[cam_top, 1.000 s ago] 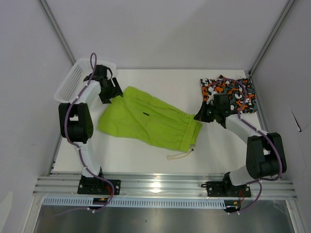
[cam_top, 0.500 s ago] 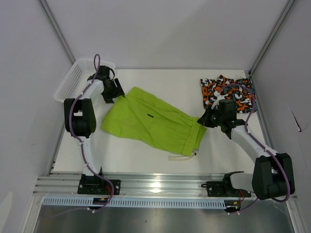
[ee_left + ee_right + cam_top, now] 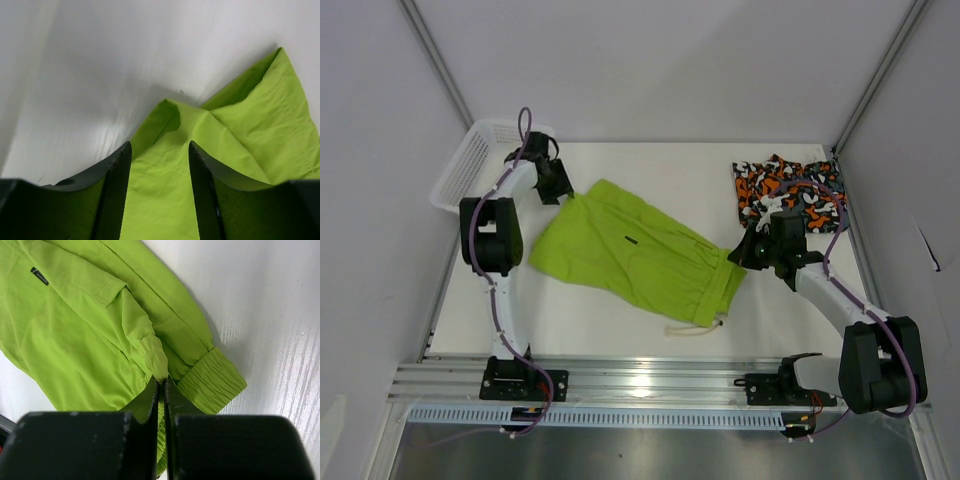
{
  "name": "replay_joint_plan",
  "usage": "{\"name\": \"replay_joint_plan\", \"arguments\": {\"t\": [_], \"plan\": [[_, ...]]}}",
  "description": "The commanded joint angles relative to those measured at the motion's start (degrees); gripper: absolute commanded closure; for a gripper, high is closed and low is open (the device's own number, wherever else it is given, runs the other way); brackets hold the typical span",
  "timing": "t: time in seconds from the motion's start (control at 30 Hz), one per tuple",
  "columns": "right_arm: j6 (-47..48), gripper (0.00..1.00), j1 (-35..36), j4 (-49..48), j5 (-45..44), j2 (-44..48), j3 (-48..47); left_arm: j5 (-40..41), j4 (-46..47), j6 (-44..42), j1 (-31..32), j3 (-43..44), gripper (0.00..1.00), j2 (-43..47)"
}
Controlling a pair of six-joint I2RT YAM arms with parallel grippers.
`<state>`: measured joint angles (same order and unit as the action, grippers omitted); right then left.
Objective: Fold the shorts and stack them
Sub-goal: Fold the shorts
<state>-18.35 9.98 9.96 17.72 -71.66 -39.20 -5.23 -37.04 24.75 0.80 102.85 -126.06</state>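
The lime green shorts (image 3: 630, 255) lie spread across the middle of the white table, waistband at the right, white drawstring (image 3: 692, 327) trailing off the near edge. My right gripper (image 3: 738, 250) is shut on a pinch of the waistband (image 3: 159, 360), fingertips pressed together on the fabric (image 3: 162, 381). My left gripper (image 3: 563, 190) sits at the shorts' far left leg corner. Its jaws stand apart, astride the green hem (image 3: 160, 147), with fabric (image 3: 240, 130) lying between them. The camo shorts (image 3: 788, 190) rest folded at the back right.
A white mesh basket (image 3: 470, 160) stands at the back left corner, just behind the left arm. Grey walls close in the table on both sides. The aluminium rail (image 3: 650, 385) with both arm bases runs along the near edge.
The right gripper drew the waistband a little to the right, shifting the green shorts. The left gripper settled over the leg corner and its jaws narrowed.
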Motion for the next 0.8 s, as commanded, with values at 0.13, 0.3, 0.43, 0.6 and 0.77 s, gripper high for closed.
{"name": "replay_joint_plan", "arguments": {"t": [0.13, 0.3, 0.43, 0.6, 0.77], "plan": [[-0.02, 1.0, -0.49, -1.96, 1.45, 1.26, 0.18, -1.88, -0.58, -2.78, -0.45, 4.99, 0.51, -4.89], [-0.28, 1.0, -0.66, -2.22, 1.27, 0.91, 0.18, -2.76, 0.64, -2.87, -0.53, 2.19, 0.9, -3.67], [-0.72, 1.0, -0.84, -1.35, 0.13, 0.64, -0.26, -3.9, 0.74, -2.69, -0.53, 0.52, 1.0, -1.47], [-1.6, 1.0, -2.24, -1.08, 0.39, 0.9, -0.44, -5.49, 2.05, -1.82, -0.45, -3.7, 1.0, 3.96], [-3.18, 1.0, -3.74, -3.27, 2.23, 4.59, 1.85, -7.16, 3.37, -0.67, -0.45, -6.95, 1.0, 9.51]]}}
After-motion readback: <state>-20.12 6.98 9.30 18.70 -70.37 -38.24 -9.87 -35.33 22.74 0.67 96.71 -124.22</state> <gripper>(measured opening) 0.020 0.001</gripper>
